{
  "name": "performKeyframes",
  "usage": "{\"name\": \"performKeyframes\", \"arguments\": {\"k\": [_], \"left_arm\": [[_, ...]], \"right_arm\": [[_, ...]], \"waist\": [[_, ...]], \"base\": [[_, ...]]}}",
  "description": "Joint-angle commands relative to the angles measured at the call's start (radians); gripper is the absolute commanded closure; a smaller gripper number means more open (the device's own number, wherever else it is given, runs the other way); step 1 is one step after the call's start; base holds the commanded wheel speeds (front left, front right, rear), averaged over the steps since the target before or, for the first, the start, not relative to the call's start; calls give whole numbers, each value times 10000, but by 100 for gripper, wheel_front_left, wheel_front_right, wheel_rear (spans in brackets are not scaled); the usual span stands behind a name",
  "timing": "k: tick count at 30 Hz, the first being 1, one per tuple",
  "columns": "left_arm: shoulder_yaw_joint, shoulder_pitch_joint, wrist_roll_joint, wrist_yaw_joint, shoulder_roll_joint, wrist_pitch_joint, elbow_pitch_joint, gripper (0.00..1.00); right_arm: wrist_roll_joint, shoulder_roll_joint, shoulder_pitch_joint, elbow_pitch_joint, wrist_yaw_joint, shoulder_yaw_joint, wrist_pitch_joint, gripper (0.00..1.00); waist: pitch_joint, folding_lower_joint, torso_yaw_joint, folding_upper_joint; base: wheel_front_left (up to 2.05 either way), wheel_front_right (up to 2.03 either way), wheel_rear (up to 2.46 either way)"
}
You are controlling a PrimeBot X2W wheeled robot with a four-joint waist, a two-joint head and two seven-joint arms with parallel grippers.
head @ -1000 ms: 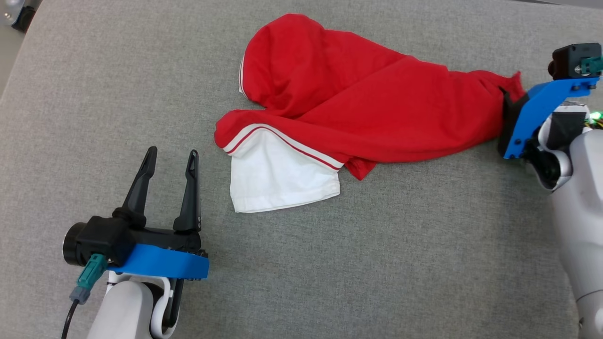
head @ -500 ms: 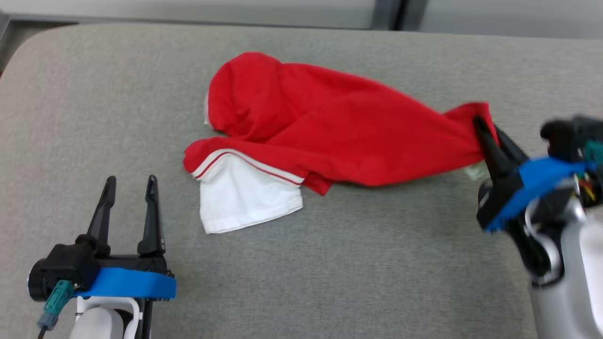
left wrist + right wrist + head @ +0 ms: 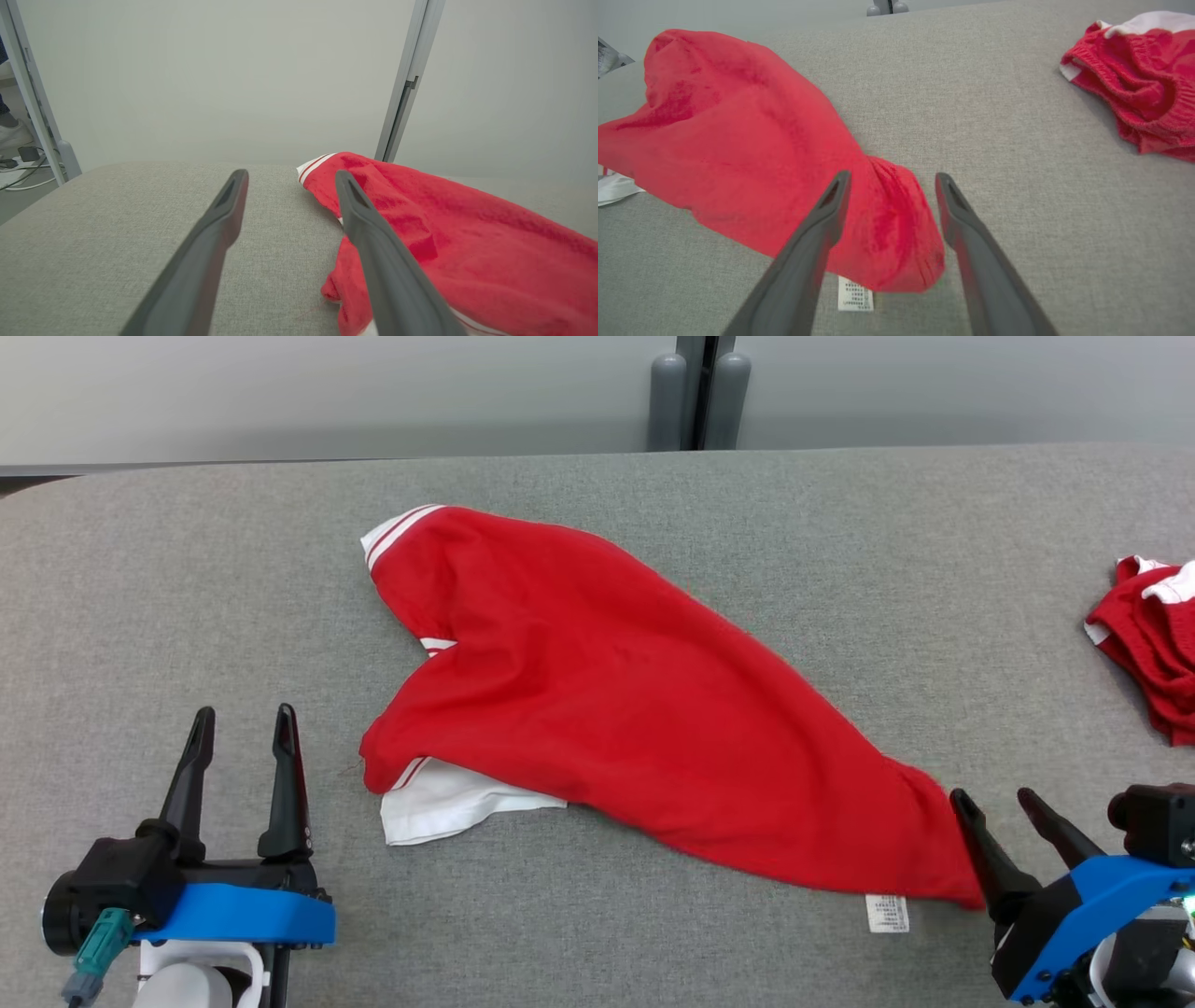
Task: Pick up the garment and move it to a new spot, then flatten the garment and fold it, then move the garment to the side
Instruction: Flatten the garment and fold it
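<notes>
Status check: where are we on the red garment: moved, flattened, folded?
Moving looks done: the red cloth garment with white trim lies on the grey fabric table, held by neither gripper. In hand: flattening; the right gripper sits at its near corner, jaws open, and the left gripper is open, apart to its left. The garment lies skewed, a white part tucked under. Left: flatten, fold, move aside.

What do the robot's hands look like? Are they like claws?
Sort of! The left gripper and right gripper each have two long, dark, pointed fingers on a black block, with a bright blue band behind. The left arm is white, with a teal plug.
</notes>
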Motion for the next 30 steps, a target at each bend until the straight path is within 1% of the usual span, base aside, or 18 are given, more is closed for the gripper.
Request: {"name": "performKeyframes", "arguments": {"k": [1, 3, 6, 8, 10, 15, 16, 21, 22, 23, 24, 26, 30], "left_arm": [[-51, -54, -14, -65, 4, -43, 38, 0], [-79, -102, -25, -63, -8, -43, 77, 0], [-83, -143, -44, -74, -1, -43, 105, 0], [-89, -183, -48, -81, -2, -44, 131, 0], [-111, -213, -35, -90, -17, -43, 156, 0], [-212, -387, -30, -101, -42, -43, 212, 0], [-280, -455, -35, -112, -57, -43, 225, 0], [-371, -596, -48, -131, -69, -43, 251, 0], [-398, -633, -49, -133, -84, -43, 249, 0], [-398, -633, -49, -133, -84, -43, 249, 0], [-409, -643, -44, -136, -90, -44, 252, 0], [-442, -650, -35, -142, -110, -43, 253, 0], [-520, -761, -27, -151, -163, -43, 226, 0]], "right_arm": [[-8, 14, 135, 41, 5, -98, 24, 0], [-268, 16, -202, -166, 5, -189, -29, 0], [-544, 17, -526, -321, 5, -48, 143, 0], [-755, 19, -895, -331, 5, 240, 385, 0], [-924, 2, -1347, -52, 5, 575, 705, 0], [-876, -618, -2664, 1732, 5, 1515, 1369, 0], [-806, -874, -3156, 2496, 5, 1863, 1360, 0], [-436, -1291, -4079, 4047, 5, 2724, 1073, 0], [-422, -1385, -4257, 4230, 4, 2826, 951, 36], [-422, -1385, -4257, 4230, 4, 2826, 951, 36], [-384, -1438, -4414, 4422, 5, 2965, 795, 100], [-304, -1552, -4610, 4785, 5, 3094, 595, 100], [-226, -1758, -5181, 5148, 5, 2921, 137, 100]], "waist": [[-17, 1, -13, -1], [12, 1, 1, -1], [55, 1, 23, -1], [111, 1, 55, -1], [185, 1, 100, -1], [392, 1, 268, -1], [484, 1, 371, -1], [731, 1, 589, -1], [789, 1, 641, -1], [789, 1, 641, -1], [827, 1, 678, -1], [913, 1, 762, -1], [1055, 1, 911, -1]], "base": [[0, 0, 0], [0, 0, 0], [0, 0, 0], [0, 0, 0], [0, 0, 0], [0, 0, 0], [0, 0, 0], [0, 0, 0], [0, 0, 0], [0, 0, 0], [0, 0, 0], [0, 0, 0], [0, 0, 0]]}}
